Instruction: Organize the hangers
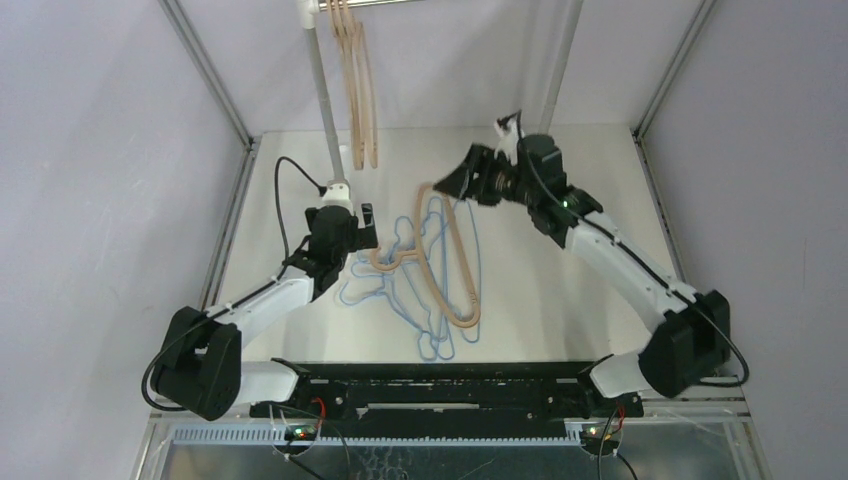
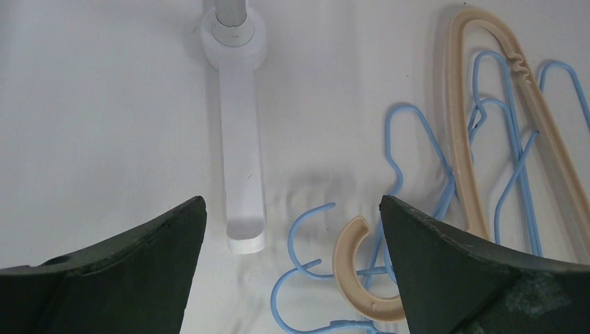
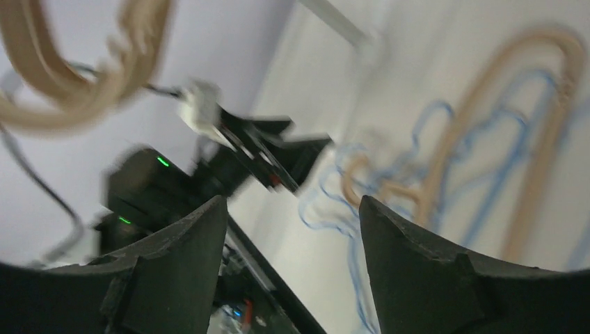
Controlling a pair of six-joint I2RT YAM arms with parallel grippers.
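We are counting three tan wooden hangers (image 1: 358, 90) hanging on the far rail (image 1: 325, 110). One more wooden hanger (image 2: 456, 139) is lying mid-table on perhaps four tangled blue wire hangers (image 1: 400, 300). The left wrist view is showing the left gripper (image 2: 291, 203) spread wide and empty above that hanger's hook. The right gripper (image 3: 292, 202), blurred, is also gaping empty.

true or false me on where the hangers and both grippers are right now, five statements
1. Wooden hangers hang from the rail. True.
2. The left gripper grips a blue hanger. False: it is open and empty.
3. A tan hanger lies on the table across the blue wire hangers. True.
4. The right gripper is shut on the tan hanger. False: it is open and holds nothing.
5. Every blue hanger is on the rail. False: they lie on the table.
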